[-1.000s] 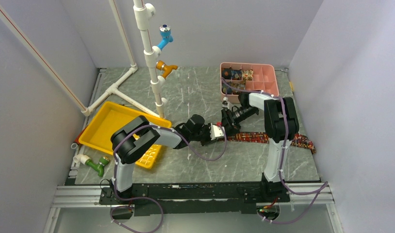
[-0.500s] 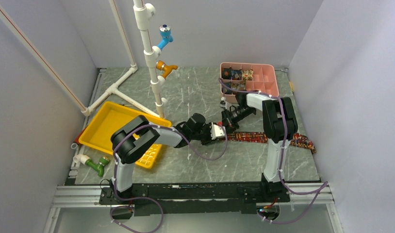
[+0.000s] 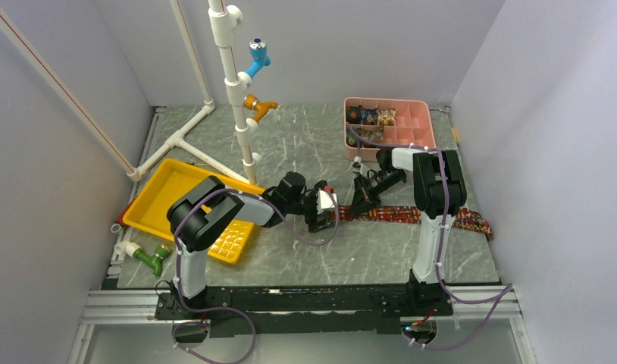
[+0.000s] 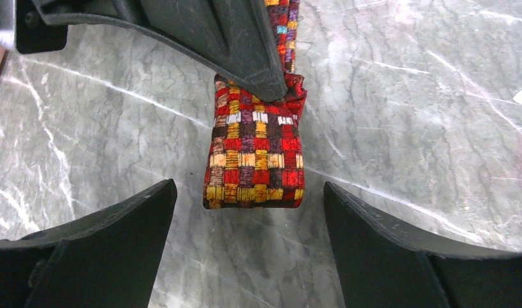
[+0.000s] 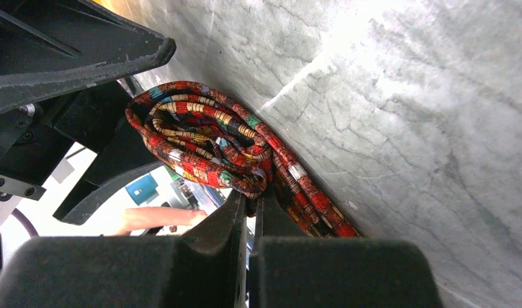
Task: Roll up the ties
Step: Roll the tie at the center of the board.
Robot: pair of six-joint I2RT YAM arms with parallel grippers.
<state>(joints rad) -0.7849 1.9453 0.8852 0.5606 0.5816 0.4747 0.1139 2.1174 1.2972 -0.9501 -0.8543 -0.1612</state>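
On the grey marbled worktop [image 3: 305,144], in front of the right arm, lies the long narrow woven necktie [image 3: 411,215] of red, gold and dark checks. It is flat along most of its length, and its left end is turned into a small loose roll [image 4: 255,157]. The left claw [image 4: 249,187] stands wide, one finger at each side of the roll, not touching it. The right claw [image 5: 251,196] is closed and seems to pinch a fold at the edge of the roll. The fabric looks light, soft and limp, with a smooth, probably slippery face; the coil would likely spring loose if released. A good hold is probably across the roll's two ends, pressing the layers together.
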